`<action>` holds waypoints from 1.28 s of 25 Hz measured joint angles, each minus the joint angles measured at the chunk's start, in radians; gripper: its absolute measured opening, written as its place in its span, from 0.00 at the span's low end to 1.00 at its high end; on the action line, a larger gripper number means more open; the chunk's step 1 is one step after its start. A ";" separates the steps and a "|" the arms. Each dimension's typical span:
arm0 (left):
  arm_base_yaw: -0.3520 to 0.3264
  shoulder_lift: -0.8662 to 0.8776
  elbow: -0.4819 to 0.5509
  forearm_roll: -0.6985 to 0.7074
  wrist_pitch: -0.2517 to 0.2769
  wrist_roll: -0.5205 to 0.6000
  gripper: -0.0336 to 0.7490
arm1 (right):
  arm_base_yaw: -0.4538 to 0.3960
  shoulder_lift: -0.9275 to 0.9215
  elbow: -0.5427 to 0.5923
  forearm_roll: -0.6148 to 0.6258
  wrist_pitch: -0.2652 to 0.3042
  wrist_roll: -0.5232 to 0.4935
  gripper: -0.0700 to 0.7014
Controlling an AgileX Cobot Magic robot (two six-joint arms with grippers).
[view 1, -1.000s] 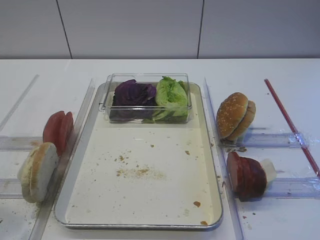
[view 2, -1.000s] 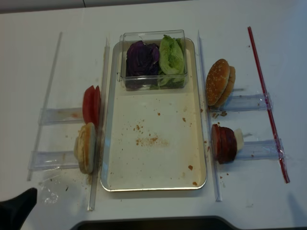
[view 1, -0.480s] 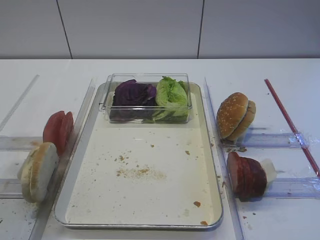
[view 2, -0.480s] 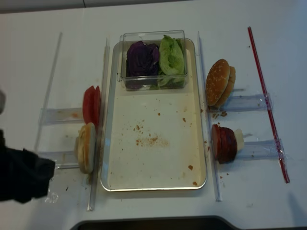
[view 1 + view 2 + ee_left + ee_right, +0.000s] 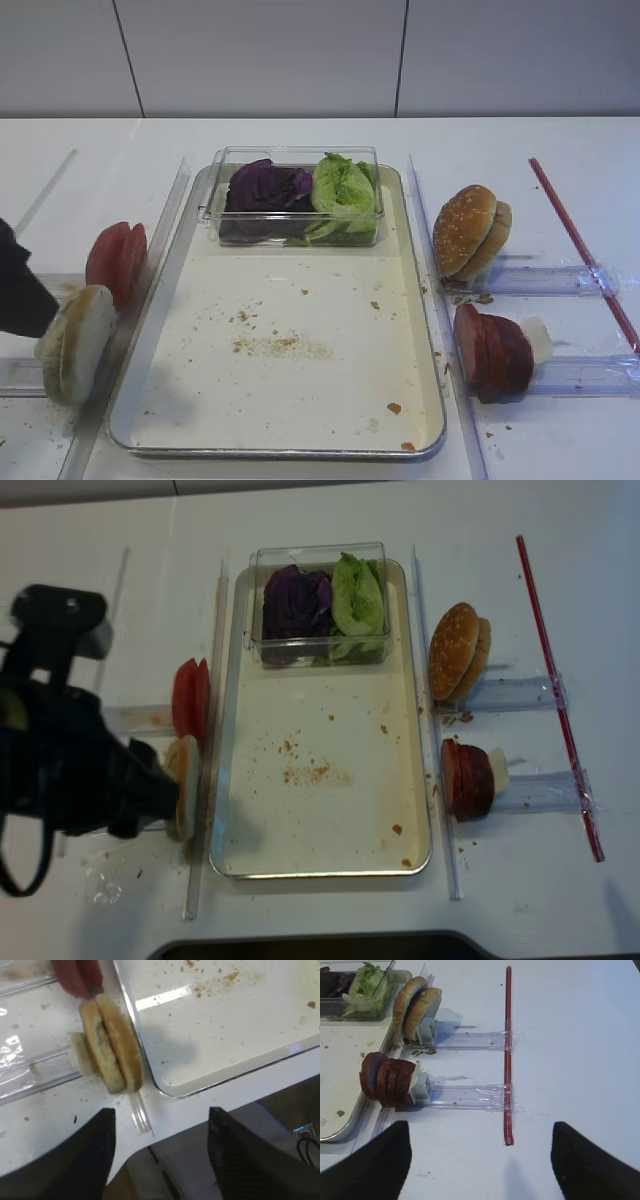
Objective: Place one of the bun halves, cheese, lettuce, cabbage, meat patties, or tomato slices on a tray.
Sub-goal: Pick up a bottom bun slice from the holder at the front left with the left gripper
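Observation:
Two bun halves (image 5: pixel 110 1050) stand on edge in a clear rack left of the tray (image 5: pixel 150 345), with tomato slices (image 5: pixel 115 262) behind them. My left gripper (image 5: pixel 160 1160) is open and empty, hovering over the table's front edge just short of the bun halves (image 5: pixel 185 785). Cabbage (image 5: pixel 265 188) and lettuce (image 5: pixel 343 192) fill a clear box at the tray's far end. Meat patties (image 5: pixel 387 1080) stand in a rack right of the tray. My right gripper (image 5: pixel 480 1160) is open over bare table in front of them. White cheese is in view beside the patties.
A sesame bun (image 5: pixel 470 232) stands in the rack behind the patties. A red strip (image 5: pixel 508 1055) runs along the right side. Clear rails (image 5: pixel 165 215) border both long sides of the tray. The left arm (image 5: pixel 70 770) covers the table left of the buns.
The left arm has come in from the lower left corner and now stands right beside the bun halves. Food and tray have not moved.

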 joint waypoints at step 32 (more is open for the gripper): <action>-0.104 0.271 0.000 0.192 -0.199 -0.376 0.44 | 0.000 0.000 0.000 -0.002 0.000 0.009 0.83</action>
